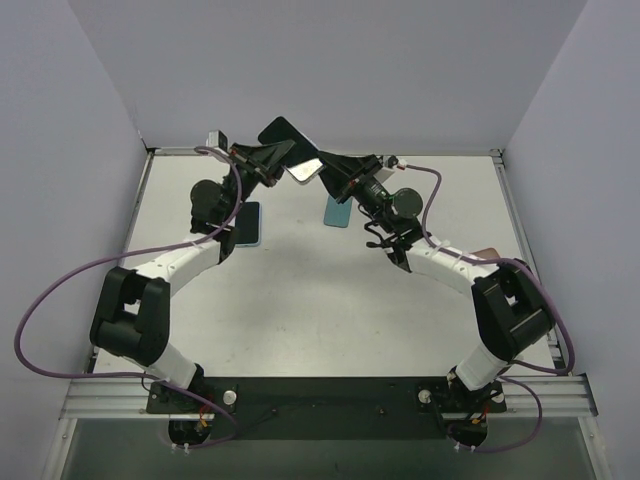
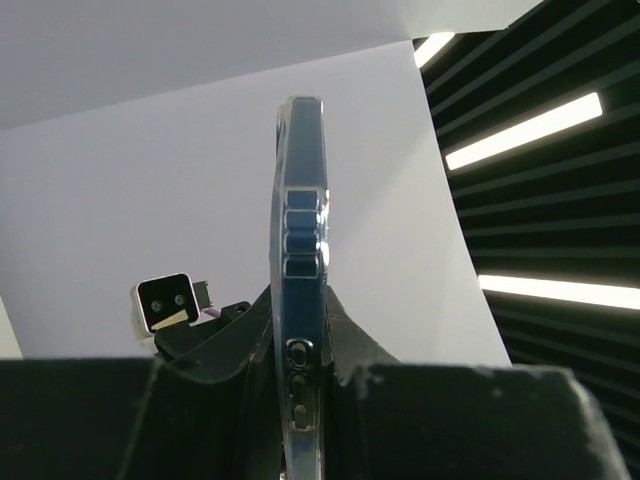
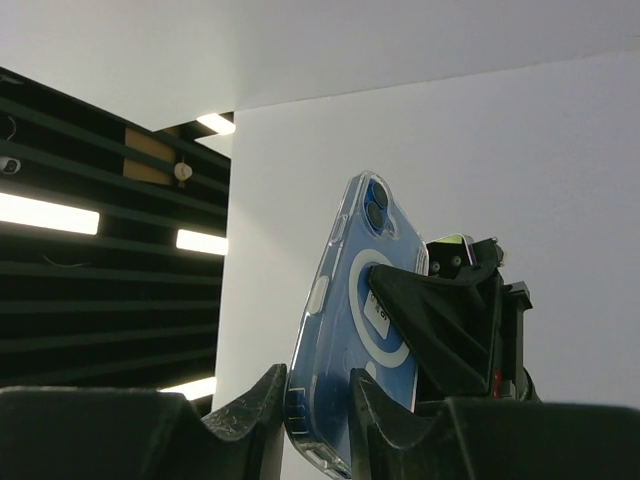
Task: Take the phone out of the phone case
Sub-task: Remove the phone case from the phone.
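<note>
A blue phone in a clear case is held in the air over the back middle of the table, between both grippers. My left gripper is shut on it. In the left wrist view the cased phone stands edge-on between the fingers, side buttons showing. My right gripper is shut on its lower end. In the right wrist view the phone's back, with a white ring and camera lenses, rises from my right gripper. The left gripper's finger presses on that back.
A dark blue phone or case lies flat on the table under the left arm. A light blue one lies under the right wrist. White walls enclose the table at the back and both sides.
</note>
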`<state>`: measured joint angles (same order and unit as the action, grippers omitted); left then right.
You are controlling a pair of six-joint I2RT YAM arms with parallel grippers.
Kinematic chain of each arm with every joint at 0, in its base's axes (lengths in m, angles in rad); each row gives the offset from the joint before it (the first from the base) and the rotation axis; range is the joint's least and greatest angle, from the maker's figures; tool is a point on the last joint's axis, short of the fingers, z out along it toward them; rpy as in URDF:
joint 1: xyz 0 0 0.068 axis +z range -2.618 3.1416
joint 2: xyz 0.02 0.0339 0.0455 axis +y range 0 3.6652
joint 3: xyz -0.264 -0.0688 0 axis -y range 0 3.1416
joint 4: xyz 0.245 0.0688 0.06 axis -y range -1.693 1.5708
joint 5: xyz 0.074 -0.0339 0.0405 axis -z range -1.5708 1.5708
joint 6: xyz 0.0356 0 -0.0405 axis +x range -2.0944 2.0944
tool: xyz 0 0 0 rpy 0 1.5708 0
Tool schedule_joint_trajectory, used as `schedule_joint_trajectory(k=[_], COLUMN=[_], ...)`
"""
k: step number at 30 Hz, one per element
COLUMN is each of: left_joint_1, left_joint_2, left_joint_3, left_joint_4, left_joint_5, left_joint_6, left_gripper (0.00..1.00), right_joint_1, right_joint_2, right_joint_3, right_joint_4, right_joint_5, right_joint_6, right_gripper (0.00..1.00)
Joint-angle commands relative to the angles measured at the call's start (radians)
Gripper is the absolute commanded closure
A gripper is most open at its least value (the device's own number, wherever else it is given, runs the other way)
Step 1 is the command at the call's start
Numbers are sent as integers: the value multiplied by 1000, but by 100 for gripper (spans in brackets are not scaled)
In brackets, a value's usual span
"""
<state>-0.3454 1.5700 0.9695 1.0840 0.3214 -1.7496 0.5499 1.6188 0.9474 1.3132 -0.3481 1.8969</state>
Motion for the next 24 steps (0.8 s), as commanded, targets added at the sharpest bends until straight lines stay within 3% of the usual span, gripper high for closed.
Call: schedule_joint_trajectory(k=[1,11,24], left_joint_1=[-33,-33,-33], left_joint_2=[-76,-146,-209], left_joint_3=[155,291,339], left_joint_4=[582,582,582], left_joint_5=[-13,-10,-10], left_joint_6=[-152,-149,-134], left_gripper=[100,100,100], right_joint_1=[-7,34,100], right_joint_2=[23,93,191], right_joint_3=[59,233,439], right_joint_4=[353,353,351], right_joint_5=[175,221,265], right_joint_6=[315,332,344], right_gripper=[100,100,100])
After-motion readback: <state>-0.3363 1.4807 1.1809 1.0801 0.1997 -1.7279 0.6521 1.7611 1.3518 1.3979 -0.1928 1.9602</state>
